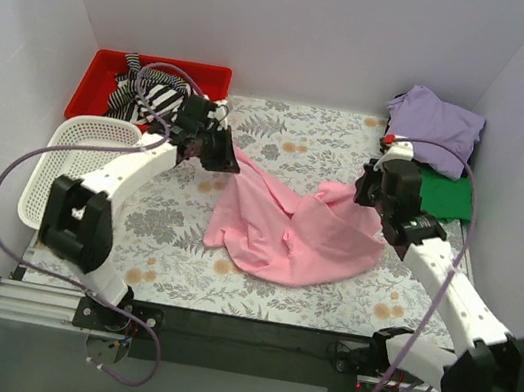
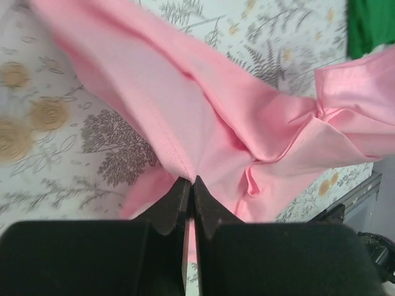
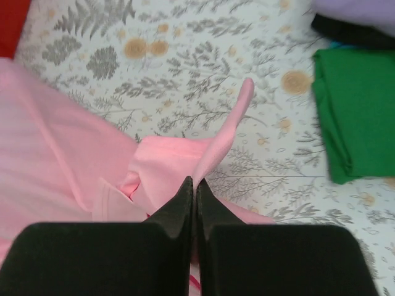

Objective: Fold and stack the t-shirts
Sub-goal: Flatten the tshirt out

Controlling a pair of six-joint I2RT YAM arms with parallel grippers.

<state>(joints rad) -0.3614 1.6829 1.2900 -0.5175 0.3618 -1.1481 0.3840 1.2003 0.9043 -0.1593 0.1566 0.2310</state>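
T-shirt (image 1: pixel 285 236), pink, pinched at hem by left hand (image 2: pixel 190 182); right hand (image 3: pixel 194 184) pinches another edge.

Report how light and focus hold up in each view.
Top external: even, diffuse light, only soft shadows around the light pink cotton t-shirt, the moving arms blurred. Left wrist: the left gripper is a dark, featureless mass. Right wrist: the right gripper is equally dark, while the folded green t-shirt is somewhat blurred.
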